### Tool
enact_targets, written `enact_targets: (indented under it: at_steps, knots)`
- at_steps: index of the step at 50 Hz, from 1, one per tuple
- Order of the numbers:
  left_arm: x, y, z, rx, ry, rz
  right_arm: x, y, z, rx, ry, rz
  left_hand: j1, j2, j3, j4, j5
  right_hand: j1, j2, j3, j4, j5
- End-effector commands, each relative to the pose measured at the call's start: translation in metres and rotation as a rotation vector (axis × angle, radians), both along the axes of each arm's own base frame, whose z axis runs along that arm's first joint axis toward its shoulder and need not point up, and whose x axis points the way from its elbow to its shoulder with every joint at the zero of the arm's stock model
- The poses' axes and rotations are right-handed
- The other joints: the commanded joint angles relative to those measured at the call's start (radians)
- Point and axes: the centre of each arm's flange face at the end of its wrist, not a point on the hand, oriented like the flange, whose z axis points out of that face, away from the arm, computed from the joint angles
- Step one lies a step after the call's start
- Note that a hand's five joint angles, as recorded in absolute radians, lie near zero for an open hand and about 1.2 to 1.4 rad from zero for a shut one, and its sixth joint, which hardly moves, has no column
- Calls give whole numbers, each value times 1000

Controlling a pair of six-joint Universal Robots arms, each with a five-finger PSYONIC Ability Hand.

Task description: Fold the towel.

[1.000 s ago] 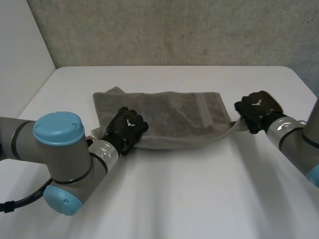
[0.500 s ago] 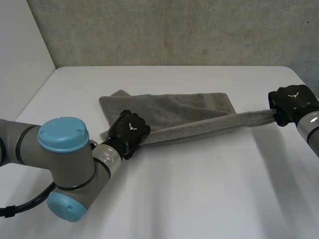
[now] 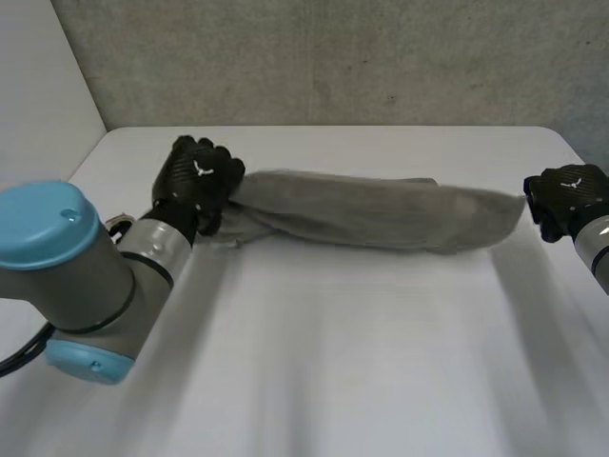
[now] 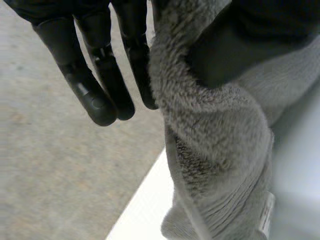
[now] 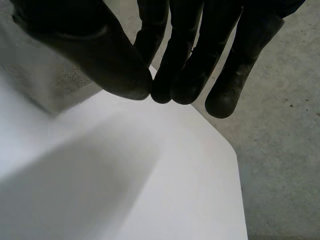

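Suspends towel (image 3: pixel 381 214) from left hand (image 3: pixel 195 181), pinching one end, long axis side to side.

Your head camera sits between and behind the arms and looks down across the whole tabletop (image 3: pixel 314 362) to the grey wall (image 3: pixel 333 57). It is far enough back to take in the left robot hand (image 3: pixel 197 181), the right robot hand (image 3: pixel 566 198) and the towel (image 3: pixel 381 211) between them. Each wrist camera looks along its own palm from very close: the left one shares the towel's end and a tabletop edge with your head view, the right one a tabletop corner, with the grey wall beyond it.
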Motion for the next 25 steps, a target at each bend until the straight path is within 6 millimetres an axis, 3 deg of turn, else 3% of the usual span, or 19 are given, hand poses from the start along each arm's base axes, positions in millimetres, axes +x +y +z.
enact_targets:
  at_steps: [1, 5, 8, 10, 18, 19, 20, 21, 22, 23, 25]
  knots:
    - [4, 10, -41, 172, -78, -8, 2, 1, -8, 26, 5, 14, -317, -289, -289, -287, -469, 40, 54, 50, 55, 37]
    - [3, 19, -59, 236, -147, -23, 2, 1, -11, 36, 6, 12, -561, -533, -533, -531, -713, 40, 54, 50, 55, 37]
    - [4, 19, -61, 238, -159, -19, 2, 1, -12, 38, 6, 14, -623, -595, -595, -593, -775, 40, 54, 50, 55, 37]
    - [7, 17, -62, 239, -164, -12, 2, 0, -11, 38, 6, 14, -831, -803, -803, -800, -983, 40, 54, 50, 55, 37]
    - [8, 17, -61, 239, -164, -11, 3, 5, -12, 58, -4, 11, -858, -830, -830, -828, -1010, 24, 38, 33, 38, 20]
    - [8, 18, -61, 240, -165, -12, 7, 11, -10, 71, -3, 25, -855, -827, -827, -825, -1007, -331, -317, -321, -317, -334]
    - [8, 18, -61, 240, -165, -12, 7, 12, -10, 71, -3, 25, -855, -827, -827, -825, -1007, -335, -320, -325, -320, -338]
    - [7, 19, -60, 238, -164, -15, 16, 22, -7, 92, -6, 59, -852, -824, -824, -822, -1004, -643, -629, -633, -628, -646]
    - [7, 21, -61, 241, -166, -17, 26, 35, -1, 107, -13, 106, -852, -824, -824, -822, -1004, -762, -748, -752, -748, -765]
    - [7, 21, -61, 241, -166, -17, 26, 35, -1, 107, -13, 107, -852, -824, -824, -822, -1004, -763, -749, -753, -749, -767]
    - [8, 22, -63, 246, -172, -18, 44, 61, 2, 163, -49, 224, -852, -824, -824, -822, -1004, -801, -787, -791, -787, -805]
